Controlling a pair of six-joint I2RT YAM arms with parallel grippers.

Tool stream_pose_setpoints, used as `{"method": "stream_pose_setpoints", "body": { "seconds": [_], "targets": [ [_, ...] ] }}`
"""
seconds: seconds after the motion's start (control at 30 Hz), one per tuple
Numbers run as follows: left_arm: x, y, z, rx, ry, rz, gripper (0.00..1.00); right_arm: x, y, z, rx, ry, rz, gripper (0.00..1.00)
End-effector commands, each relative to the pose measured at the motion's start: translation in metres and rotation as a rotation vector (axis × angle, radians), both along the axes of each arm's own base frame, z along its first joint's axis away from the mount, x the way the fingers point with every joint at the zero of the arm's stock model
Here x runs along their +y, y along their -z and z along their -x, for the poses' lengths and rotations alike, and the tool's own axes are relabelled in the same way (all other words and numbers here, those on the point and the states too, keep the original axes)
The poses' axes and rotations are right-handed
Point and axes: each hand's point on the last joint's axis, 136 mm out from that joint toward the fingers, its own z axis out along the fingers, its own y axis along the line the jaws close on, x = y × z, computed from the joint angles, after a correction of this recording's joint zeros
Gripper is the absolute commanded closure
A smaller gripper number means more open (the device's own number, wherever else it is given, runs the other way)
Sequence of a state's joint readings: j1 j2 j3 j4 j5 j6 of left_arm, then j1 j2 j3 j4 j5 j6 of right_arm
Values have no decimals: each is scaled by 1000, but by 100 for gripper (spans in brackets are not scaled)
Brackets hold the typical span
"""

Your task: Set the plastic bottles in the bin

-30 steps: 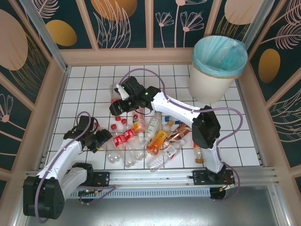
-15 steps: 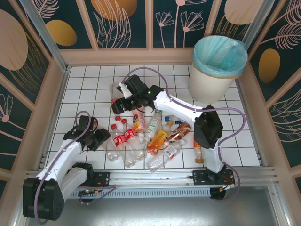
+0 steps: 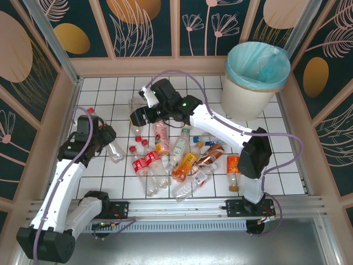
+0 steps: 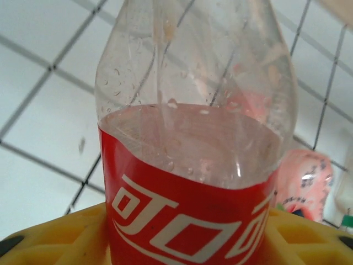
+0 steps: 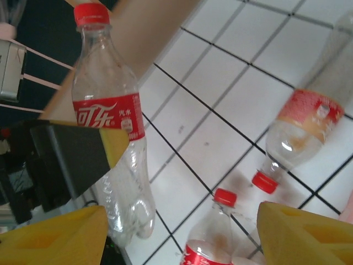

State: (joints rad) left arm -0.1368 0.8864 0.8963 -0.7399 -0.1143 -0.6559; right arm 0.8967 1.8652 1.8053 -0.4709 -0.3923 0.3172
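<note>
The round off-white plastic bin [image 3: 242, 99], lined with a light blue-green bag, stands at the far right corner of the white tiled tabletop [image 3: 287, 165]. Right across to the bin's left, well apart from it, the left pincer [image 3: 101, 137] is clamped on a clear plastic bottle with a red label [image 3: 114, 151]. The bottle is tilted, its red cap pointing toward the far side. From the left wrist, that bottle [image 4: 193, 138] sits squeezed between the yellow pads [image 4: 49, 237], with droplets clinging inside its clear shoulder.

The right pincer [image 3: 139, 117] also hangs left of the bin, nearer to it than the left one. Its jaws are spread wide with nothing between them. Its own camera shows the yellow fingertips [image 5: 306, 237] far apart, and beyond them the held red-labelled bottle [image 5: 107, 121].

The heap of small clear plastic bottles [image 3: 176, 160] lies on the tiles to the near left of the bin, their labels red, orange, pink and green. An orange-labelled bottle [image 3: 233, 165] lies by itself on the near side of the bin, just beside the heap.
</note>
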Motion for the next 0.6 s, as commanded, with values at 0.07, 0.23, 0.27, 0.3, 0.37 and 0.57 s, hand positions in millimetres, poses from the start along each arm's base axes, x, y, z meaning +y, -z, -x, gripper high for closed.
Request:
{"method": "stream_pose_setpoints", "body": {
  "seconds": [0.07,0.23,0.27,0.3,0.37,0.57],
  "targets": [
    [-3,-88,-33,-244,187,-216,54,-27,-113,-7,-154,-7,-232,32],
    [-40,-160,-51,-489,396,-209,58,-66,-174,-17,-293,62,-283,33],
    [-52,-169,-52,-533,458,-194,58,-76,-185,-21,-315,87,-272,33],
    [-61,-175,-52,-568,509,-181,58,-84,-193,-24,-326,108,-263,33],
    [-81,-183,-51,-634,610,-163,59,-101,-210,-30,-346,158,-252,34],
    [-137,-197,-44,-757,809,-104,62,-121,-245,-24,-396,185,-290,35]
  ]
}}
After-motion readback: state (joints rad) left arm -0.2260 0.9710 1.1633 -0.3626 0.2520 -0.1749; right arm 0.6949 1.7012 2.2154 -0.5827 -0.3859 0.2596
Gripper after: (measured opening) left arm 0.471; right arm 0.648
